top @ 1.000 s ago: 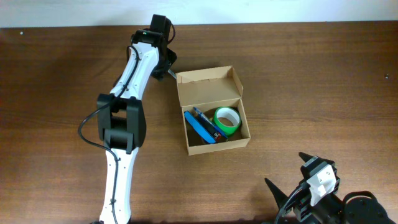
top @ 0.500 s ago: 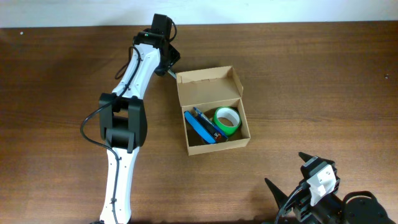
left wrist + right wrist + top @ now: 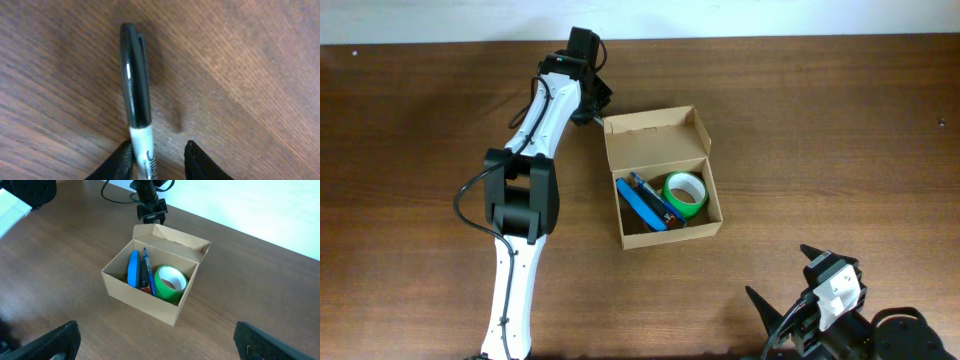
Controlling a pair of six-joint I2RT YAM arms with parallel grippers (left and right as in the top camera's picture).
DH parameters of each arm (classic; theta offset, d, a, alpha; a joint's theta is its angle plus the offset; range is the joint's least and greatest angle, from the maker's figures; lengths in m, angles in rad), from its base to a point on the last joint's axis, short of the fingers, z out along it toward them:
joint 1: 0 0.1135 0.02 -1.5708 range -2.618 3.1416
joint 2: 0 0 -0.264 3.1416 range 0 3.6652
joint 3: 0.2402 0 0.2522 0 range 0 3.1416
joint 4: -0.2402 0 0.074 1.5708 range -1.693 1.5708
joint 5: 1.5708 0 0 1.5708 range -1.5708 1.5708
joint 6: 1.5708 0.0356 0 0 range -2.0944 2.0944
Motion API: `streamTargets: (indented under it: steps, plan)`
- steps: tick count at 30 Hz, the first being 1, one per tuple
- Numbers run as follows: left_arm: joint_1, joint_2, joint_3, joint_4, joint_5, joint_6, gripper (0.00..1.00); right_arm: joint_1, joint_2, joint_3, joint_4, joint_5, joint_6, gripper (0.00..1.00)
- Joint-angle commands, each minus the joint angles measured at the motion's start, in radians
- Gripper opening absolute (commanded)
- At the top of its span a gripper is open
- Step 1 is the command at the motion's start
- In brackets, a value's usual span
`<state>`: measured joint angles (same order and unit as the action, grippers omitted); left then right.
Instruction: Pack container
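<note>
The tan cardboard container (image 3: pixel 672 231) stands mid-table with its flap lid (image 3: pixel 655 140) open toward the back. It also shows in the right wrist view (image 3: pixel 142 302). It holds a green tape roll (image 3: pixel 684 193), a flat blue object (image 3: pixel 640 207) and a blue pen (image 3: pixel 646 186). My left gripper (image 3: pixel 588 113) is at the lid's back-left corner. In the left wrist view its fingers (image 3: pixel 159 152) are open around a black-capped marker (image 3: pixel 135 85), which touches the left finger, with a gap to the right one. My right gripper (image 3: pixel 160 345) is open and empty near the front edge.
Brown wooden table (image 3: pixel 820 130). The left arm reaches from the front left across to the back (image 3: pixel 520 180). The right arm's base sits at the front right corner (image 3: pixel 860 325).
My left gripper has shifted slightly right, closer to the lid's back-left corner. The right arm and the box contents have not moved.
</note>
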<state>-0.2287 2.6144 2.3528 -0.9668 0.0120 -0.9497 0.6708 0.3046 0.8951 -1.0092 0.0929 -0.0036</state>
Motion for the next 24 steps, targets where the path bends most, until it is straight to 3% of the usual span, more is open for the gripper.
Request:
streamTargets:
  steps: [1, 5, 11, 18, 24]
  plan:
    - [-0.002, 0.035, 0.010, -0.039, 0.007, -0.031, 0.34, -0.004, -0.004, -0.002, 0.003, 0.013, 0.005, 0.99]
    - [-0.002, 0.035, 0.010, -0.110, -0.005, -0.077, 0.32, -0.004, -0.004, -0.002, 0.003, 0.013, 0.005, 0.99]
    - [-0.003, 0.035, 0.010, -0.178, -0.008, -0.113, 0.08, -0.004, -0.004, -0.002, 0.003, 0.013, 0.005, 0.99]
    - [-0.011, 0.035, 0.010, -0.182, 0.000, -0.115, 0.02, -0.004, -0.004, -0.002, 0.003, 0.013, 0.005, 0.99]
    - [-0.022, -0.008, 0.010, -0.183, -0.008, -0.123, 0.02, -0.004, -0.004, -0.002, 0.003, 0.013, 0.005, 0.99]
